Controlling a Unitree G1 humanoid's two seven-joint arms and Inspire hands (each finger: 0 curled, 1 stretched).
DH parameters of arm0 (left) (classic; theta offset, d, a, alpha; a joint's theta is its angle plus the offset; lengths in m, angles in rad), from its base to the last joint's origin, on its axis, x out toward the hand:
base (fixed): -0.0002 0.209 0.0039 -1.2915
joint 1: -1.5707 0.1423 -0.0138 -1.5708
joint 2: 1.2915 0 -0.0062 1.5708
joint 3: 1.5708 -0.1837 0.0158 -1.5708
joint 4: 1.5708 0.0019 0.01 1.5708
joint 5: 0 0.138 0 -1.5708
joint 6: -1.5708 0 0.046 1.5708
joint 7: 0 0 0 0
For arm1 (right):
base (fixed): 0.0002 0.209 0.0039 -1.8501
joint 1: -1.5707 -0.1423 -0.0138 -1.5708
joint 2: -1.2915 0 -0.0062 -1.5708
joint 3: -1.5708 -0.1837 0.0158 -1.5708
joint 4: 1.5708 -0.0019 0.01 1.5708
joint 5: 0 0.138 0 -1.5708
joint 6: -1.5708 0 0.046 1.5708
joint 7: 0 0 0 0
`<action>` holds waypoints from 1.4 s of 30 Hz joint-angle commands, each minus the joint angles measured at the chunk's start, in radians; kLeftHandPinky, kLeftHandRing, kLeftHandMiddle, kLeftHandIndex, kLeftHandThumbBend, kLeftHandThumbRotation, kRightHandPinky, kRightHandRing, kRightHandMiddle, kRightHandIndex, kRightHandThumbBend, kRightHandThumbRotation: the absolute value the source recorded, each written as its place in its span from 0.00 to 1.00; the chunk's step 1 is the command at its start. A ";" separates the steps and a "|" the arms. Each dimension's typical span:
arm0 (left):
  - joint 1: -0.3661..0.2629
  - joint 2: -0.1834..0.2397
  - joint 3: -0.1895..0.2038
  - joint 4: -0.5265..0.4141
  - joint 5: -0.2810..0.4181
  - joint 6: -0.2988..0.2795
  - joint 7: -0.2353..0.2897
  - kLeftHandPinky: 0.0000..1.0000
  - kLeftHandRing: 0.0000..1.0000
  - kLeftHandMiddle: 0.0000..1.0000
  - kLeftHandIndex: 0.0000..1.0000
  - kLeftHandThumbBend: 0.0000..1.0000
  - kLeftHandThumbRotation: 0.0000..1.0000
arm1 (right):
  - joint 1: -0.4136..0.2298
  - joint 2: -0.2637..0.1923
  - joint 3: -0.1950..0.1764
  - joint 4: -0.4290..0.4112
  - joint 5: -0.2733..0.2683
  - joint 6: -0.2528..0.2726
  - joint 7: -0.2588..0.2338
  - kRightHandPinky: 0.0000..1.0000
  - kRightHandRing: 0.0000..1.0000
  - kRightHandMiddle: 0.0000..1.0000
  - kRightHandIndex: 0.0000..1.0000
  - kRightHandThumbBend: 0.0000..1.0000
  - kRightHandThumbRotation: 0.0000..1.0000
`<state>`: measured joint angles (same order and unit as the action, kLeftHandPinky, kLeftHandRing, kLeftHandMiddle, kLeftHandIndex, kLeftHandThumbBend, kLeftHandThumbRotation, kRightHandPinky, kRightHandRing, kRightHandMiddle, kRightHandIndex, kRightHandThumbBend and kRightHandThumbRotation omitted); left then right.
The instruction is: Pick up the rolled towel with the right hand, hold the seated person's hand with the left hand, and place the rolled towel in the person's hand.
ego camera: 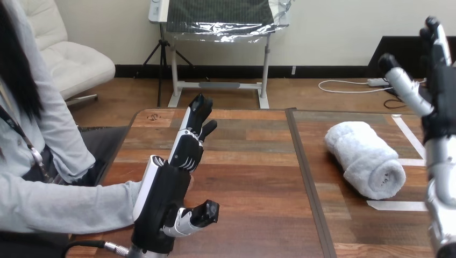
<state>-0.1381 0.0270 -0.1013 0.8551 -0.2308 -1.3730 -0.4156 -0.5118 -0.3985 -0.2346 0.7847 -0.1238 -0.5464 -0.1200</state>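
Observation:
The rolled white towel (pixel 364 158) lies on its side on the right part of the wooden table (pixel 253 177). My right hand (pixel 438 91) is raised at the right edge, beside and above the towel's far end, fingers pointing forward, open and holding nothing. My left hand (pixel 166 193) stands on edge at the table's left, fingers stretched forward and thumb out to the right. The person's grey sleeve (pixel 70 201) comes in from the left and ends against that hand's back. The person's hand is hidden behind it, so I cannot tell whether they touch.
White tape strips (pixel 395 205) mark the table around the towel. A dark seam (pixel 304 172) runs front to back between the table's two halves. The person sits close at the left edge.

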 commanded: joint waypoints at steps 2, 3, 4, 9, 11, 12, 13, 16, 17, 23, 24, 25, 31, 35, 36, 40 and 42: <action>-0.064 -0.006 0.007 -0.002 -0.007 -0.006 -0.005 0.95 1.00 1.00 1.00 1.00 0.79 | -0.152 -0.070 0.029 0.007 -0.047 0.043 -0.029 0.93 0.98 0.95 0.98 1.00 0.65; -0.063 -0.006 0.007 -0.003 -0.006 -0.005 -0.005 0.95 1.00 1.00 1.00 1.00 0.79 | -0.158 -0.074 0.033 0.015 -0.056 0.051 -0.034 0.92 0.97 0.95 0.98 1.00 0.65; -0.063 -0.006 0.008 -0.003 -0.005 -0.004 -0.005 0.95 1.00 1.00 1.00 1.00 0.79 | -0.162 -0.077 0.036 0.021 -0.062 0.056 -0.037 0.91 0.97 0.95 0.98 1.00 0.65; -0.063 -0.006 0.007 -0.005 -0.006 -0.003 -0.008 0.95 1.00 1.00 1.00 1.00 0.79 | -0.199 -0.088 0.045 0.078 -0.069 0.087 -0.034 0.89 0.96 0.94 0.97 1.00 0.62; -0.063 -0.006 0.007 -0.004 -0.006 -0.005 -0.008 0.94 1.00 1.00 1.00 1.00 0.79 | -0.213 -0.090 0.048 0.104 -0.070 0.099 -0.032 0.88 0.95 0.94 0.97 1.00 0.62; -0.063 -0.007 0.007 -0.004 -0.006 -0.006 -0.009 0.94 1.00 1.00 1.00 1.00 0.79 | -0.220 -0.092 0.051 0.114 -0.071 0.106 -0.033 0.88 0.95 0.94 0.96 1.00 0.61; -0.063 -0.007 0.008 -0.003 -0.006 -0.006 -0.009 0.94 1.00 1.00 1.00 1.00 0.79 | -0.224 -0.093 0.053 0.123 -0.071 0.111 -0.034 0.88 0.95 0.94 0.96 1.00 0.61; -0.064 -0.007 0.009 -0.002 -0.004 -0.010 -0.008 0.93 1.00 1.00 1.00 1.00 0.79 | -0.245 -0.098 0.063 0.163 -0.080 0.124 -0.038 0.87 0.95 0.94 0.96 1.00 0.60; -0.065 -0.007 0.012 -0.001 0.002 -0.013 -0.005 0.93 1.00 1.00 1.00 1.00 0.79 | -0.254 -0.100 0.067 0.181 -0.083 0.132 -0.040 0.87 0.95 0.94 0.96 1.00 0.60; -0.064 -0.007 0.015 -0.001 0.008 -0.017 -0.003 0.92 1.00 1.00 1.00 1.00 0.80 | -0.292 -0.103 0.083 0.262 -0.095 0.166 -0.042 0.85 0.93 0.93 0.95 1.00 0.59; -0.064 -0.007 0.016 0.000 0.009 -0.019 -0.002 0.92 1.00 1.00 1.00 1.00 0.81 | -0.298 -0.104 0.088 0.276 -0.098 0.173 -0.043 0.84 0.92 0.93 0.95 1.00 0.59; -0.065 -0.007 0.016 0.001 0.009 -0.020 -0.002 0.92 1.00 1.00 1.00 1.00 0.81 | -0.303 -0.105 0.091 0.287 -0.100 0.178 -0.044 0.82 0.90 0.93 0.95 1.00 0.58; -0.061 -0.003 0.015 -0.001 0.012 -0.019 -0.004 0.91 1.00 1.00 1.00 1.00 0.82 | -0.336 -0.109 0.126 0.374 -0.122 0.229 -0.049 0.63 0.76 0.86 0.95 1.00 0.59; -0.058 -0.001 0.015 -0.005 0.013 -0.018 -0.003 0.91 1.00 1.00 1.00 1.00 0.82 | -0.347 -0.106 0.136 0.410 -0.122 0.254 -0.045 0.54 0.70 0.77 0.95 1.00 0.58; -0.058 -0.001 0.015 -0.005 0.014 -0.018 -0.003 0.91 1.00 1.00 1.00 1.00 0.82 | -0.349 -0.105 0.136 0.418 -0.119 0.258 -0.043 0.52 0.68 0.76 0.95 1.00 0.58; -0.057 -0.002 0.012 -0.007 0.008 -0.018 -0.006 0.91 0.99 1.00 1.00 1.00 0.83 | -0.354 -0.102 0.143 0.449 -0.117 0.274 -0.040 0.41 0.54 0.64 0.94 1.00 0.56; -0.054 -0.001 0.010 -0.011 0.005 -0.013 -0.007 0.91 0.99 1.00 1.00 1.00 0.83 | -0.359 -0.100 0.146 0.465 -0.115 0.294 -0.036 0.40 0.52 0.63 0.94 1.00 0.56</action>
<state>-0.1387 0.0242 -0.0982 0.8570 -0.2254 -1.3740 -0.4210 -0.7855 -0.4862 -0.0946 1.2165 -0.2445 -0.2756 -0.1557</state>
